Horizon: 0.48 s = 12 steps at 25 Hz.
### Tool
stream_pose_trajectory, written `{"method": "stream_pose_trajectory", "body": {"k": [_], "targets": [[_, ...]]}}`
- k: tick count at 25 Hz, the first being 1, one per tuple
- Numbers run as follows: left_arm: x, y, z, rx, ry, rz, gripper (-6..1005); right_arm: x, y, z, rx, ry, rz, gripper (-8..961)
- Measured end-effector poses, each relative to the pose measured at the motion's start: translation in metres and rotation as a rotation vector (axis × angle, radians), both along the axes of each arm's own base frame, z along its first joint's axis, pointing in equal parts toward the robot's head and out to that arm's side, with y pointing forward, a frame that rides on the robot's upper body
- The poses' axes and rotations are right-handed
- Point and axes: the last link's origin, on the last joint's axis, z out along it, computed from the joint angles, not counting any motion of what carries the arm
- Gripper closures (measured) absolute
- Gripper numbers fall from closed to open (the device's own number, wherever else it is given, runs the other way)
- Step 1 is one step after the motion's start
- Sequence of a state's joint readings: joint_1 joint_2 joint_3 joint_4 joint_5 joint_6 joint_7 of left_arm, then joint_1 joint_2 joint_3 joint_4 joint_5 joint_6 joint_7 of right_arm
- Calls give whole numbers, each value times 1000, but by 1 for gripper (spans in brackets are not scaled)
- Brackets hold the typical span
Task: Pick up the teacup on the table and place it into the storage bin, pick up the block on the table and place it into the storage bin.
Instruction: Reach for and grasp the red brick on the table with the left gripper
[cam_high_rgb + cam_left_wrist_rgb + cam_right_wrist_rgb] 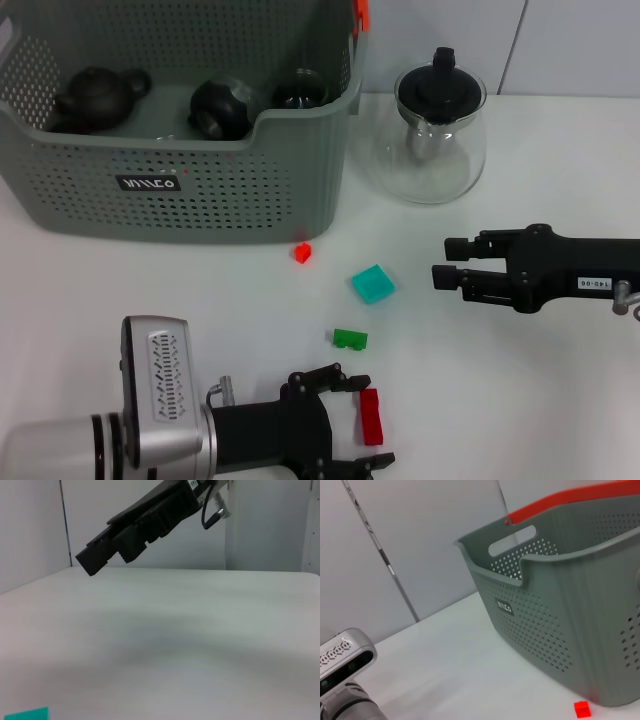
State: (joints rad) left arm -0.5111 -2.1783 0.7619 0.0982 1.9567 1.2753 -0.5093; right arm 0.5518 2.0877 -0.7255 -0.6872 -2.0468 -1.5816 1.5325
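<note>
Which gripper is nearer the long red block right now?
Left. The left gripper is open around the long red block at the table's near edge. The right gripper hovers farther back, beside the teal block.

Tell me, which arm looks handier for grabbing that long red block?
The left, probably. Its left gripper sits open with the red block between its fingers, while the right gripper hovers farther off, beside the teal block.

A lab-like test bench: bare white table (560, 400), plain grey wall panels (420, 530).
</note>
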Motion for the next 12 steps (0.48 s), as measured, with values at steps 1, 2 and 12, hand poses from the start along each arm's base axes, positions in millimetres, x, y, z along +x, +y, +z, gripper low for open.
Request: {"method": "stream_pose_trajectory", "body": {"k": [1, 2, 12], "targets": [[0, 0, 0, 0, 0, -1, 197, 0, 0, 0, 0, 0, 0, 431], [1, 1, 0, 0, 0, -3, 200, 0, 0, 0, -1, 0, 1, 431], [1, 8, 0, -4, 19, 13, 226, 1, 0, 0, 0, -1, -2, 432]]}}
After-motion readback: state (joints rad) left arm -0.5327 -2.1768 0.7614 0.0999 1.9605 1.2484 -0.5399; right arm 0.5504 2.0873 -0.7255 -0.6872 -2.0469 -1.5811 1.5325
